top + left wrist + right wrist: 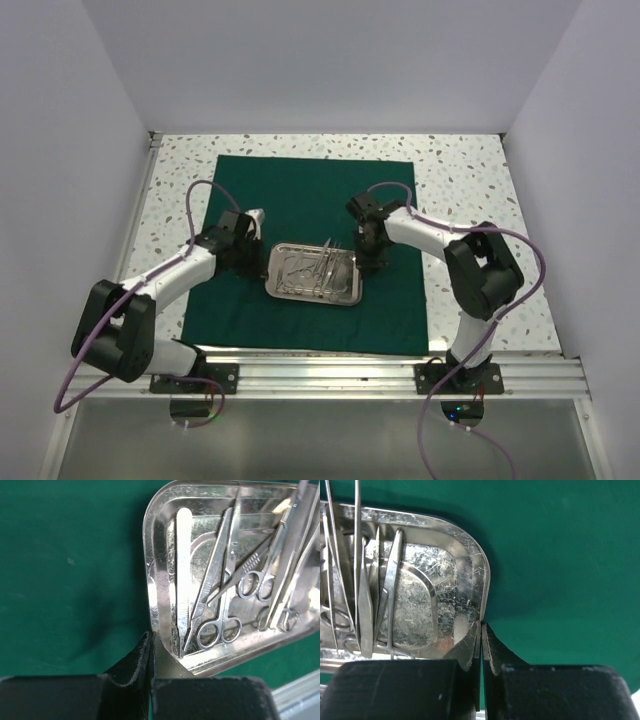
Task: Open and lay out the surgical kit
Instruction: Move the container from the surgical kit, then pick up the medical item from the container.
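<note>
The dark green drape (300,190) lies spread flat on the table. The shiny steel tray (313,298) sits on its middle and holds several slim silver instruments (312,268). My left gripper (262,262) is shut on the tray's left rim. In the left wrist view the gripper (151,636) pinches the rim (152,555) beside ring-handled scissors (215,585). My right gripper (368,262) is shut on the tray's right rim. In the right wrist view the gripper (481,626) clamps the rim (470,560), with instruments (362,605) lying to the left.
The speckled tabletop (460,170) shows around the drape. An aluminium rail (350,370) runs along the near edge and also shows in the left wrist view (300,695). White walls stand on three sides.
</note>
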You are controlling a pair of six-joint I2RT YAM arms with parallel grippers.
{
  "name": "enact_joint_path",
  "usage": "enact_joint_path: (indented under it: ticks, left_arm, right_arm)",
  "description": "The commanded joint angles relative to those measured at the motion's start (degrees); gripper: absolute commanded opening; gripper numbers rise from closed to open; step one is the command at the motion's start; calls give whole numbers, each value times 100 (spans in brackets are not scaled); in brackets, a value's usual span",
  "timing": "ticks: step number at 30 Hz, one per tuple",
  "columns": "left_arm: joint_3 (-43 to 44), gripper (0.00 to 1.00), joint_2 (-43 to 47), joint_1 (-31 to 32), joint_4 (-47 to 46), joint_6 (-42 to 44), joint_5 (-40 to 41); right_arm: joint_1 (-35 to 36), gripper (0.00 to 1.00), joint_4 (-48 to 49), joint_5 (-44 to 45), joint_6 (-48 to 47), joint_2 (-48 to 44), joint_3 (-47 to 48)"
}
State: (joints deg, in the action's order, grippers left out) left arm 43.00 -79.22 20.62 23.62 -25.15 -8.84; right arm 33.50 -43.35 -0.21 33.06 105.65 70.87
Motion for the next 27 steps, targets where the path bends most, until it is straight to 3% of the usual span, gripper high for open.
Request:
enact_joint_path:
  ticks: [1,4,5,6,7,9,10,14,19,27]
  left_arm:
    - [-12,0,346,99,274,-112,279]
    - [199,0,223,240,590,-245,111]
    - [252,3,162,275,696,-245,93]
    - [357,21,153,293,897,-254,111]
    - [480,30,196,285,1073,-254,172]
    - [638,51,293,284,1223,-219,260]
    - [735,55,345,293,1320,-210,321]
    - [1332,62,399,293,1620,-166,602]
    - [1676,47,-4,293,1172,-96,612]
    - [2080,38,-972,995,873,-166,796]
  right_arm:
    - [-142,0,-639,715,-54,-404,-424]
    - [-150,0,-849,881,-37,-545,-539]
    - [-150,8,-955,978,-28,-562,-504]
    - [-142,41,-1034,1127,-10,-597,-478]
    - [-150,64,-1183,1215,-10,-685,-408]
    - [-141,78,-1350,1452,-10,-782,-303]
    - [-142,82,-1508,1497,-10,-843,-241]
    - [-150,84,-1825,1664,-71,-1037,250]
    - [-150,82,-1940,1629,-168,-976,664]
    - [-150,80,-2124,1585,-326,-852,1052]
